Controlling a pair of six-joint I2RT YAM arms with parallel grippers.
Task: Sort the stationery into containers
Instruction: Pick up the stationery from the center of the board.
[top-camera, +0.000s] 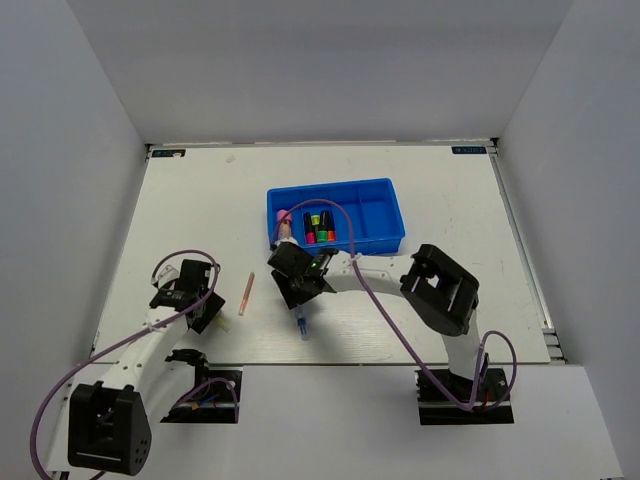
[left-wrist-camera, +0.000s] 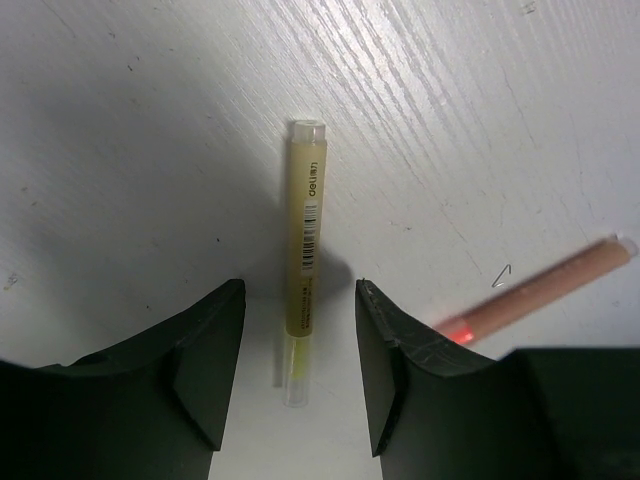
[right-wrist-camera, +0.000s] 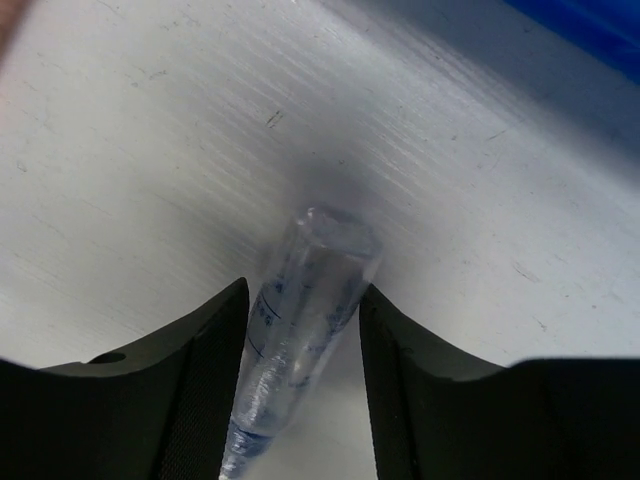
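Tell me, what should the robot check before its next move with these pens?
1. Yellow stick lined up in the gap of the left pincer: ok.
2. Left pincer open wider than the stick, with space on both sides: ok.
3. Clear pen sits inside the right pincer: ok.
4. Right pincer has a firm hold on the pen: not yet.
5. Blue tray has bare room at its right end: ok.
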